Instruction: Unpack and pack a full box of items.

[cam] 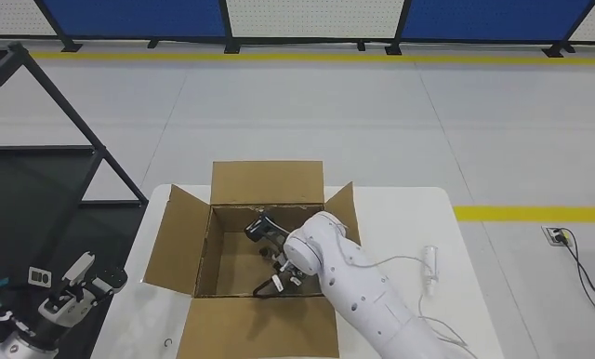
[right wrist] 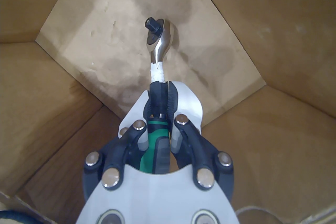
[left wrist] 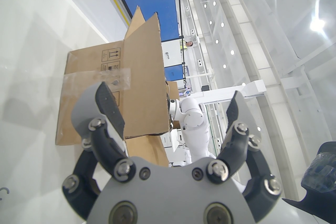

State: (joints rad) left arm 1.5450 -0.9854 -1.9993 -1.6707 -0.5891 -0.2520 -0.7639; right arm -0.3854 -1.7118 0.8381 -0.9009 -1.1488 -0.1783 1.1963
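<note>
Cardboard box (cam: 267, 180) — right gripper (right wrist: 163, 88) clamps ratchet wrench (right wrist: 160, 41) inside; left gripper (left wrist: 171, 98) agape.

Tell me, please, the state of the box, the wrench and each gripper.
cardboard box: open, flaps spread outward.
ratchet wrench: held inside the box, head toward the box floor.
right gripper: shut on the ratchet wrench.
left gripper: open, empty, outside the box.
</note>
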